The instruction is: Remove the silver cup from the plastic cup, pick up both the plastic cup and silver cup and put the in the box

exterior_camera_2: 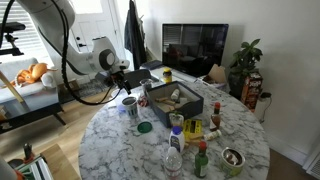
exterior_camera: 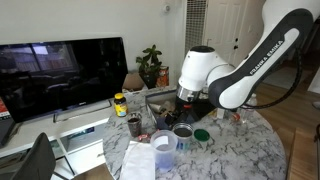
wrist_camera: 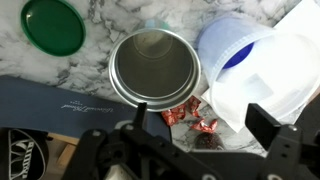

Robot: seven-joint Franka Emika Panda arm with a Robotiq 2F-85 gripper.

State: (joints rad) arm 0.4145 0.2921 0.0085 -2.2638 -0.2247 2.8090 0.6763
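Round marble table (exterior_camera_2: 120,150), cluttered; television (exterior_camera_2: 195,45) and plant (exterior_camera_2: 245,60) behind. The silver cup (wrist_camera: 155,65) stands upright just beside the plastic cup (wrist_camera: 235,45), left of the box (exterior_camera_2: 160,106). The gripper (wrist_camera: 200,130) hangs above them, jaws apart. Near-left table edge bare.

Silver cup (wrist_camera: 155,68): steel, shiny, smooth inside, printed outside. Plastic cup (wrist_camera: 232,48): translucent whitish-blue plastic, smooth, semi-matt. Table (wrist_camera: 100,12): white marble with grey veins, polished. Green lid (wrist_camera: 52,25): glossy plastic. Box (exterior_camera_2: 195,106): dark grey-blue, matt, reads as printed cardboard. Wrappers (wrist_camera: 190,115): crinkled red foil, reflective. Arm shell (exterior_camera: 205,68): glossy white plastic. TV screen (exterior_camera: 60,65): glossy black. White sheet (wrist_camera: 295,40) left of plastic cup: matt, paper or thin plastic, cannot tell.
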